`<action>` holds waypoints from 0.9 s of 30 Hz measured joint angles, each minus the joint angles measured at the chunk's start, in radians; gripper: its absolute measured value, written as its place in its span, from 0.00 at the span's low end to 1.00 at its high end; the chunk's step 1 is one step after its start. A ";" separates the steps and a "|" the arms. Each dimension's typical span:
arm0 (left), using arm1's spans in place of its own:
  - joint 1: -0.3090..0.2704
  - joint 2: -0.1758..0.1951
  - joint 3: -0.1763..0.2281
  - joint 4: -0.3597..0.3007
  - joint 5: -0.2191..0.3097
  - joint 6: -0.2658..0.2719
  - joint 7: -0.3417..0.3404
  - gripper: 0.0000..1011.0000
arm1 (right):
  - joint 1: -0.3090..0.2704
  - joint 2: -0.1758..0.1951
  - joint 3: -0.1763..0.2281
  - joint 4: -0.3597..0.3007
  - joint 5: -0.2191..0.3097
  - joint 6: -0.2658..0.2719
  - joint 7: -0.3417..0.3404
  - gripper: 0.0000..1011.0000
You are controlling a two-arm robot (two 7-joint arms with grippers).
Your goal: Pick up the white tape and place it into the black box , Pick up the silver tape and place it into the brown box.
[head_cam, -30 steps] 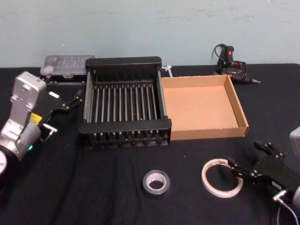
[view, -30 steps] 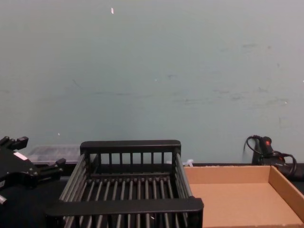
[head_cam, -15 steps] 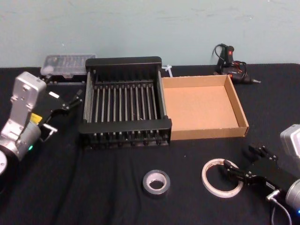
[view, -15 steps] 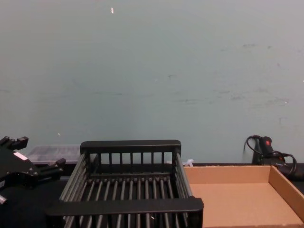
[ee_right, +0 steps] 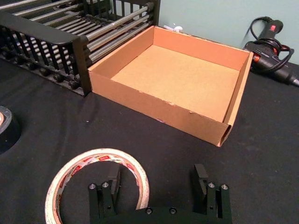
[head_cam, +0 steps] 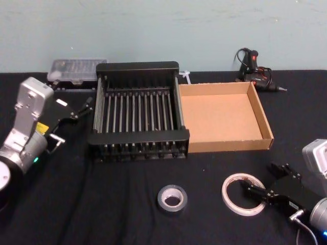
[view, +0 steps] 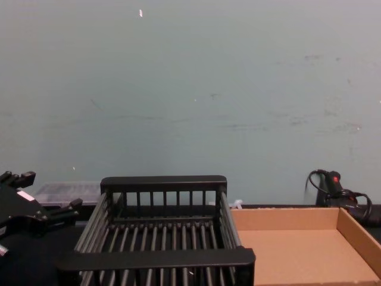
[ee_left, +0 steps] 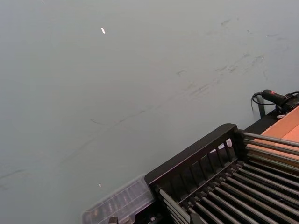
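Observation:
The white tape [head_cam: 225, 194] with red print lies flat on the black cloth at the front right. My right gripper [head_cam: 259, 178] is open and low over its right side. In the right wrist view one finger [ee_right: 112, 183] sits inside the white tape [ee_right: 93, 156] ring and the other stands outside it. The silver tape [head_cam: 172, 197] lies to its left, apart from both grippers, and shows at the edge of the right wrist view [ee_right: 7, 130]. Behind them stand the black box [head_cam: 138, 137] and the brown box [head_cam: 227, 145], side by side, nothing inside. My left gripper [head_cam: 76, 120] rests open left of the black box.
A clear plastic case [head_cam: 76, 68] lies left of the black box's back end by the wall. A black glue gun [head_cam: 254, 69] with its cord lies behind the brown box. Open cloth stretches between the tapes and the boxes.
My right gripper has sunk over the white tape, so one finger now sits inside the ring. The left arm has not moved.

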State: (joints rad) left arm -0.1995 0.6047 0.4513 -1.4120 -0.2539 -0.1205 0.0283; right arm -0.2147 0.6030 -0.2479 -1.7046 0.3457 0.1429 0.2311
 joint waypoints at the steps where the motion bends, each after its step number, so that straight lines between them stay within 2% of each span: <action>1: 0.000 0.000 0.000 0.000 0.000 0.000 0.000 0.99 | -0.001 -0.003 0.003 0.001 -0.003 0.002 0.002 0.99; 27: 0.000 0.000 0.000 0.000 0.000 0.000 0.000 0.99 | -0.014 -0.048 0.041 0.012 -0.051 0.017 0.044 0.99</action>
State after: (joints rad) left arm -0.1995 0.6047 0.4514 -1.4120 -0.2539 -0.1205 0.0283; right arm -0.2286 0.5548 -0.2072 -1.6930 0.2947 0.1599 0.2753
